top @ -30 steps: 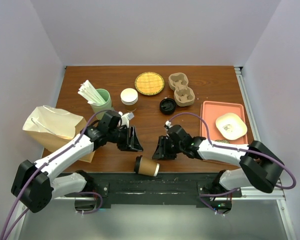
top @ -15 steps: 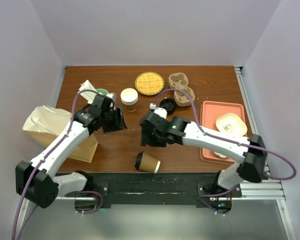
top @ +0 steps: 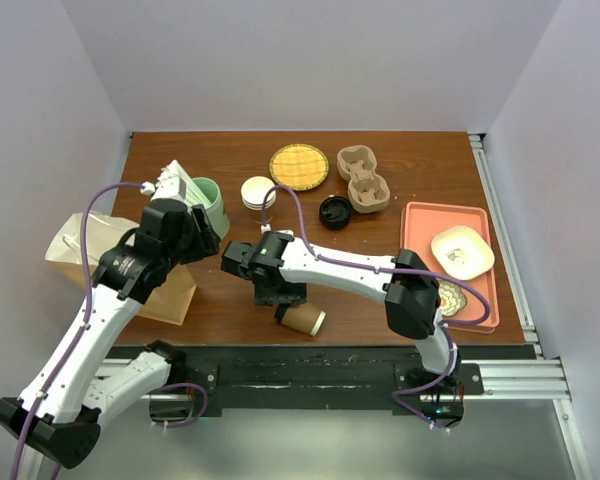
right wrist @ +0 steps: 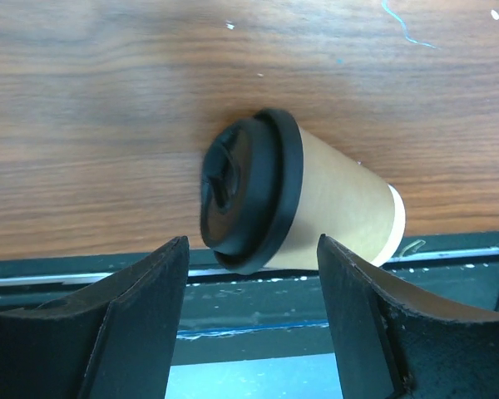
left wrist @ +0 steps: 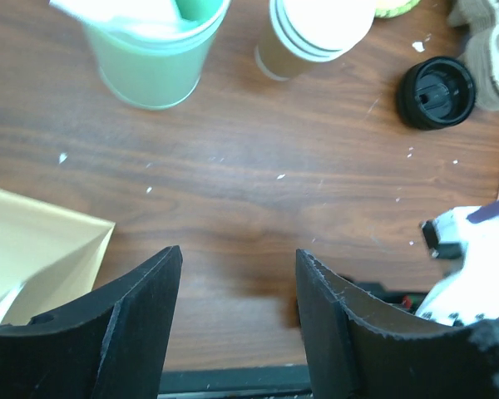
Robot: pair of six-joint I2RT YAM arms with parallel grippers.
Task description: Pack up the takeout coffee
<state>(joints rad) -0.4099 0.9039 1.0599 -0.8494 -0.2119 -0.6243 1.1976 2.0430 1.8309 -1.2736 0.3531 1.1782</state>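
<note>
The takeout coffee (top: pixel 305 320), a brown paper cup with a black lid, lies on its side at the table's near edge, lid pointing left. In the right wrist view the takeout coffee (right wrist: pixel 333 199) lies just past my fingertips, its lid between their lines. My right gripper (top: pixel 280 292) (right wrist: pixel 249 248) hangs open over it, touching nothing. My left gripper (top: pixel 192 240) (left wrist: pixel 239 253) is open and holds nothing, raised over bare wood between the green cup and the paper bag (top: pixel 100 255).
A green cup of white sticks (top: pixel 206 196) and a white-lidded cup (top: pixel 258 193) stand at the back left. A loose black lid (top: pixel 334 211), a pulp cup carrier (top: pixel 363 179) and a yellow woven disc (top: pixel 299 166) lie behind. A salmon tray (top: pixel 420 225) sits right.
Both grippers have opened wider. My right arm swung left, bringing its gripper over the lying cup. My left gripper drew back left and up toward the green cup and bag.
</note>
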